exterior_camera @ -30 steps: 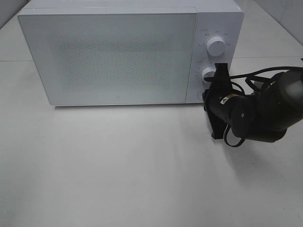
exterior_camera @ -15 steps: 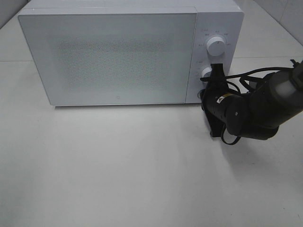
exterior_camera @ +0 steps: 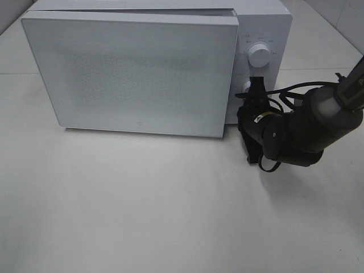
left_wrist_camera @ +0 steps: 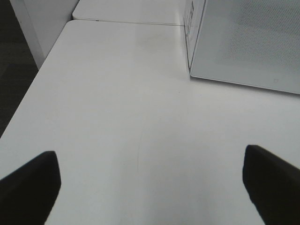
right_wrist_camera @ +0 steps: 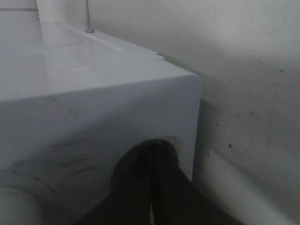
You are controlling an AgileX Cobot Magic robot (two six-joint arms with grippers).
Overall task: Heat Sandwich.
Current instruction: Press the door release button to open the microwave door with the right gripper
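Microwave door [exterior_camera: 136,74] ajar — right tool [exterior_camera: 256,85], shut empty to act as a finger, meets the release button [exterior_camera: 247,86]; left tool [left_wrist_camera: 150,183] gapes idle

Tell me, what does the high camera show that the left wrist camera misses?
Only the high view: the whole microwave, its door ajar at the right edge, the upper knob, and the right gripper, shut, tips at the control panel. Only the left wrist view: the left gripper, wide open over bare table, and dark floor beyond the table's edge. Both: the white table and the door's speckled front.
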